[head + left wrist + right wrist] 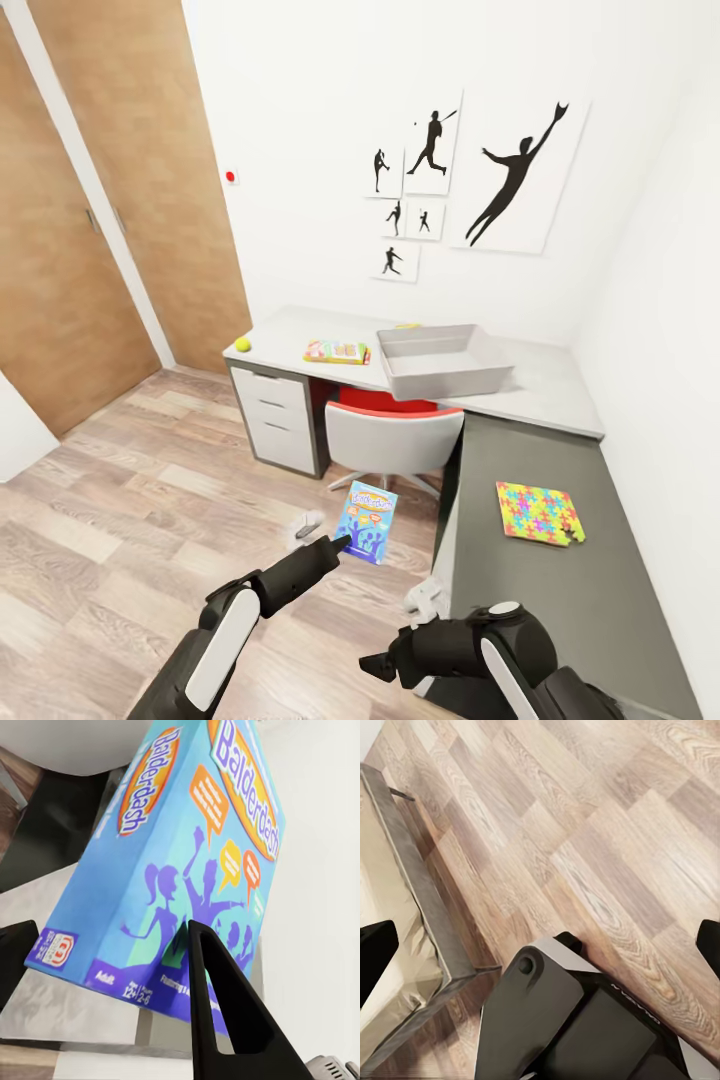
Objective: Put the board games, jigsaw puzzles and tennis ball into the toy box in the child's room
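Observation:
My left gripper (345,541) is shut on a small blue board game (367,520), held upright above the floor in front of the chair. Up close, the box (187,847) reads "Balderdash", with one black finger (225,1012) across its lower edge. On the pale table (545,385) stands the grey toy box (440,360). Left of it lie a flat green, yellow and red board game (337,351) and the tennis ball (242,344). A jigsaw puzzle (540,513) rests on the lower dark section. My right gripper (378,667) hangs open and holds nothing above the floor.
A grey-backed chair with a red seat (393,435) is pushed under the desk beside white drawers (275,415). Wooden doors (60,250) line the left wall. The right wrist view takes in plank floor (607,847) and the bed's corner (412,907).

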